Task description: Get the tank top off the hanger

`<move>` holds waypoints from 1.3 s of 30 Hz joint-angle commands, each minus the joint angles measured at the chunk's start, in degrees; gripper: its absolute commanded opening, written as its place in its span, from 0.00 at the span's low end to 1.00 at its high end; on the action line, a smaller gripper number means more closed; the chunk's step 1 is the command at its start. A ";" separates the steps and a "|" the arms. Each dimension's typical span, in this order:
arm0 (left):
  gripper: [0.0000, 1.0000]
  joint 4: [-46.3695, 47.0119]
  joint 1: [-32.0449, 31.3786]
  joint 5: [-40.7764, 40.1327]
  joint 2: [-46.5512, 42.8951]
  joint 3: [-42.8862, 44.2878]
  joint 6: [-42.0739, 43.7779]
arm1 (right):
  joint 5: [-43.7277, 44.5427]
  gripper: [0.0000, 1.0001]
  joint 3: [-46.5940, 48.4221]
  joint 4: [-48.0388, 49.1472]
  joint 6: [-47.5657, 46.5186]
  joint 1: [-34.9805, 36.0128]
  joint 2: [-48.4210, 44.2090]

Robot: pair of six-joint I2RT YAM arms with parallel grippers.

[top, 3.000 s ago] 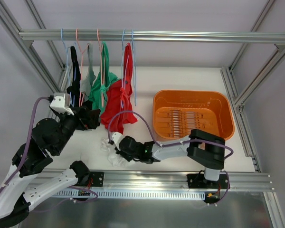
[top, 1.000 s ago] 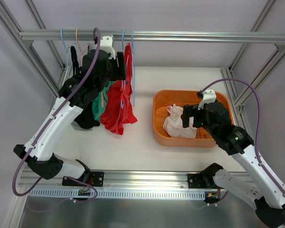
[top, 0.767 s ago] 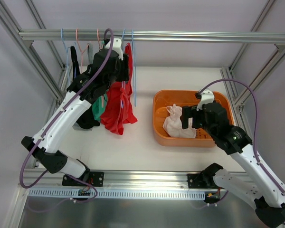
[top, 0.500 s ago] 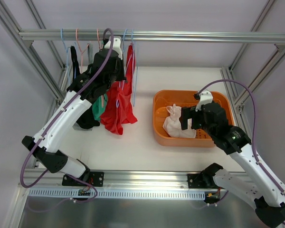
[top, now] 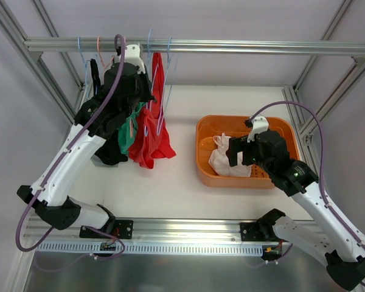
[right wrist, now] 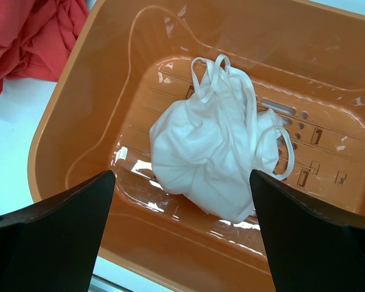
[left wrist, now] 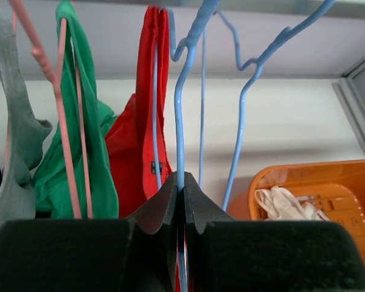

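Left gripper [left wrist: 184,182] pressed together, pinching a blue hanger [left wrist: 179,121] wire that runs 12-to-6 in the wrist view. Red top [left wrist: 137,146] hangs just beside it at 11 o'clock and drapes down below the rail [top: 231,46]. Can't tell for sure that the pinched wire is the one carrying it. Left arm reaches high to the rail and is far nearer. Right gripper [right wrist: 179,176] is spread wide, holding nothing, well apart at 3 o'clock. It points down over the bin [right wrist: 79,103] with the white top [right wrist: 201,164] inside. Likely next move: left pulls the hanger off.
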 commanded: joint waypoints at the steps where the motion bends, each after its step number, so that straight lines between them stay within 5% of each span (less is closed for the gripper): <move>1: 0.00 5.59 0.15 2.51 -4.13 0.47 -0.29 | -1.95 0.99 -0.23 2.55 -0.48 -0.18 0.19; 8: 0.00 6.12 -0.81 4.98 -9.93 -7.25 -3.10 | -3.53 0.99 -0.58 2.63 -1.01 -0.26 0.02; 18: 0.00 5.59 -2.84 13.93 -33.37 -27.47 -6.53 | -29.78 1.00 -1.64 10.26 -2.94 -0.18 -2.44; 26: 0.00 -8.64 -2.84 18.42 -46.32 -41.18 -12.85 | -44.31 0.98 -6.82 25.89 0.84 2.88 0.53; 32: 0.00 -12.78 -2.93 32.03 -49.48 -47.52 -15.40 | -33.37 0.88 -7.70 36.44 1.28 14.74 6.95; 39: 0.00 -14.53 -2.93 42.42 -52.38 -48.67 -16.20 | -21.31 0.72 -9.90 50.16 6.89 18.46 16.00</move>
